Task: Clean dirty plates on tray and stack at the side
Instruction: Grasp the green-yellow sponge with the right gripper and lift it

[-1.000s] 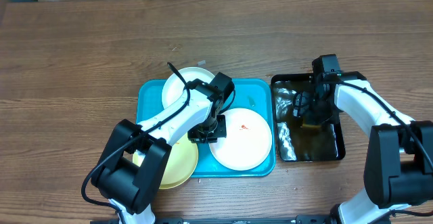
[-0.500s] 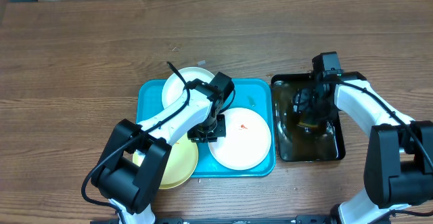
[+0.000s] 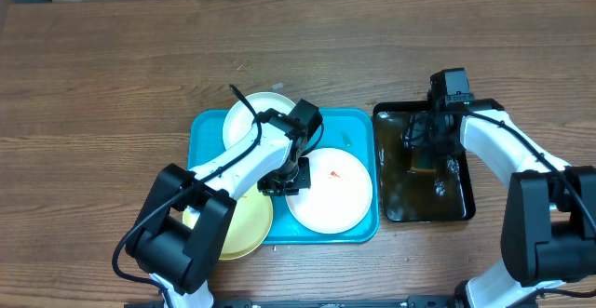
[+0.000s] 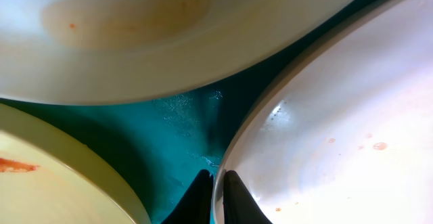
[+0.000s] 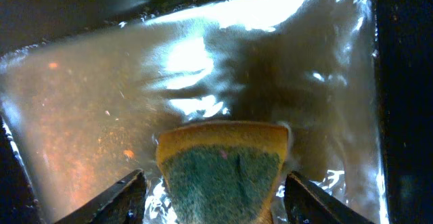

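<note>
Three plates lie on the turquoise tray [image 3: 349,133]: a white one [image 3: 335,196] at the right with orange-red specks, a white one [image 3: 247,117] at the back, and a pale yellow one [image 3: 244,226] at the front left. My left gripper [image 3: 282,185] is shut on the left rim of the right white plate [image 4: 338,129], one finger [image 4: 198,198] under the rim and one on top. The smeared back plate [image 4: 169,41] and yellow plate [image 4: 47,176] lie close by. My right gripper [image 5: 215,178] stands open in the basin, straddling a yellow-green sponge [image 5: 222,166] with gaps on both sides.
A black basin [image 3: 377,113] of dark water stands right of the tray, with the right arm reaching into it. The left arm's black cable sticks up over the back plate. Bare wooden table surrounds the tray and basin.
The right jaws have drawn closer together around the sponge, and the glare on the basin water has shifted. The left arm and the plates have not moved.
</note>
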### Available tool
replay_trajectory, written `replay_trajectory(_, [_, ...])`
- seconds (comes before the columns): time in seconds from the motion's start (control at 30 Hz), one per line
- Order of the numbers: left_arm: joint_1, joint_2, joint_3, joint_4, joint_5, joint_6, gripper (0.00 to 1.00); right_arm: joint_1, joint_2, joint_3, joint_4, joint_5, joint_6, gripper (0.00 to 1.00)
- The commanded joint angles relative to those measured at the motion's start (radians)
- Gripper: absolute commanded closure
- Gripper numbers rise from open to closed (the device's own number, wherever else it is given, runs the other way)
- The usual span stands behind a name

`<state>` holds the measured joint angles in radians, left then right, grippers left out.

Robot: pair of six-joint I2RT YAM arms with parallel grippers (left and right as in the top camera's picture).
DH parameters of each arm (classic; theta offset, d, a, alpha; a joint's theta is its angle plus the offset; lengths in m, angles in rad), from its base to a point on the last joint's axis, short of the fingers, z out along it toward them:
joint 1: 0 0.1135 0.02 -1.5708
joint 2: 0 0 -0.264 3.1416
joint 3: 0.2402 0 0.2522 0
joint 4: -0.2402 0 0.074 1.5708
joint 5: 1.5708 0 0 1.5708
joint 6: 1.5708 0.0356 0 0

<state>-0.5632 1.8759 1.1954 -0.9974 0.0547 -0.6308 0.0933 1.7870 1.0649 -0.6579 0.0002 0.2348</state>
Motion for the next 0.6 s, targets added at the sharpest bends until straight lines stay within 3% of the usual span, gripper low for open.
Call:
replay_trajectory(0.0, [-0.002,0.009,-0.011,0.003,-0.020,-0.021,0.90,0.003,-0.002,-0.005,0.025,-0.001,0.002,0.33])
replay_trajectory(0.4, [-0.002,0.009,-0.011,0.003,-0.020,-0.021,0.90,0.003,-0.002,-0.009,0.023,-0.001,0.002,0.38])
replay_trajectory(0.43, [-0.002,0.009,-0.011,0.003,-0.020,-0.021,0.90,0.003,-0.002,-0.012,0.025,-0.001,0.002,0.43])
replay_trajectory(0.47, [-0.002,0.009,-0.011,0.004,-0.020,-0.021,0.90,0.003,-0.002,-0.014,0.026,-0.001,0.002,0.60])
replay_trajectory(0.5, [-0.002,0.009,-0.011,0.004,-0.020,-0.021,0.89,0.003,-0.002,-0.016,0.026,-0.001,0.002,0.86])
replay_trajectory(0.53, [-0.002,0.009,-0.011,0.004,-0.020,-0.021,0.89,0.003,-0.002,-0.017,0.026,-0.001,0.002,0.96])
replay_trajectory(0.57, [-0.002,0.009,-0.011,0.004,-0.020,-0.021,0.89,0.003,-0.002,-0.017,0.026,-0.001,0.002,0.96])
